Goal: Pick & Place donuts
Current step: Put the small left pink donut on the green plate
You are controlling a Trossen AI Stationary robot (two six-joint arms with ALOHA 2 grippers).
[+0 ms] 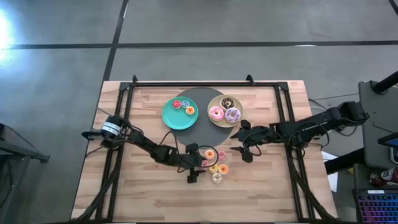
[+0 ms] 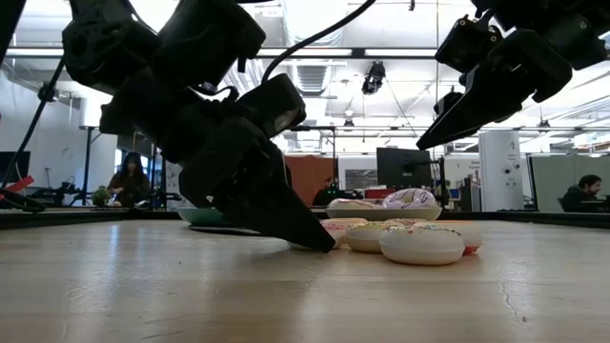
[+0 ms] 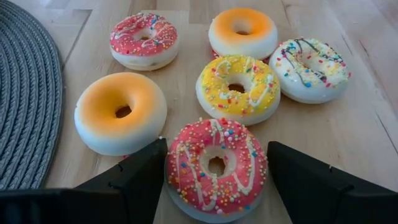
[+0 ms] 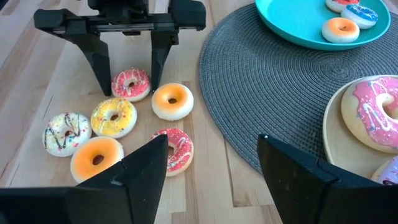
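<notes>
Several tiny donuts lie flat on the wooden table in a cluster [image 1: 215,165]. My left gripper [image 3: 215,148] is open and low at the table, with one finger on each side of a pink sprinkled donut [image 3: 216,169]. Beyond that donut lie an orange donut [image 3: 120,113], a yellow one [image 3: 237,87], a second pink one [image 3: 144,38], a second orange one [image 3: 242,30] and a white drizzled one [image 3: 310,68]. My right gripper [image 1: 245,142] hangs open above the table, to the right of the cluster. Three larger donuts [image 1: 225,111] lie on the beige plate.
A round dark woven mat [image 1: 202,127] carries a teal plate [image 1: 171,118] with three tiny donuts and a beige plate [image 4: 348,140]. Black frame rails run along the table's left, right and far sides. Bare wood lies toward the near edge [image 1: 199,202]. People sit in the room behind.
</notes>
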